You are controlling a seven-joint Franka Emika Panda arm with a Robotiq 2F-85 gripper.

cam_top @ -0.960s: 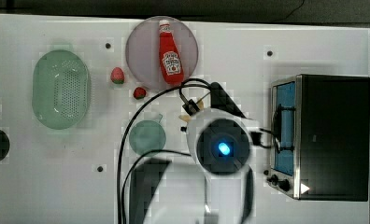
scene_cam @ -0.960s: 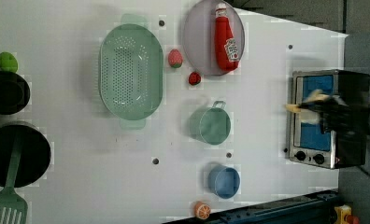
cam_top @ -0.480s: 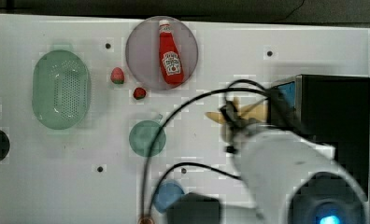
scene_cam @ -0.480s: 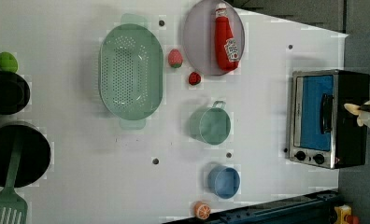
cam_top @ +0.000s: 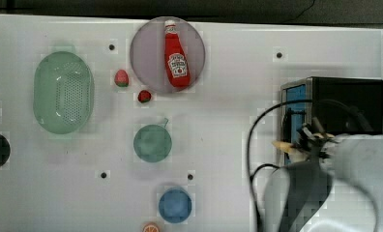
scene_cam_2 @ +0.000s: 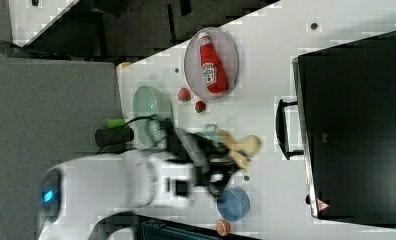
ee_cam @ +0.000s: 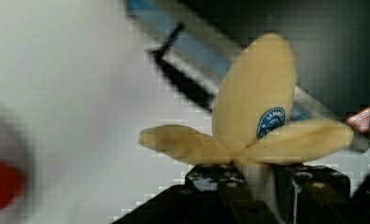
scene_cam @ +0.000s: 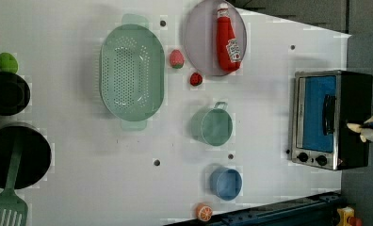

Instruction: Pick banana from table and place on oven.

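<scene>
Banana (ee_cam: 248,135) in gripper (ee_cam: 258,179) (clamped) above oven (scene_cam: 354,117)

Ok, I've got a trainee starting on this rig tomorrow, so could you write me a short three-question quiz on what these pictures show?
1. True or false: the banana lies on the table.
2. What rests on the round grey plate? A) ketchup bottle B) orange slice C) blue cup
3. In the top view, which cup is nearer the oven: the teal cup or the blue cup?

Key
1. False: the gripper holds it by the stem, jaws closed on it, up in the air by the oven's front.
2. A: the ketchup bottle lies on it.
3. The blue cup, slightly.
</scene>
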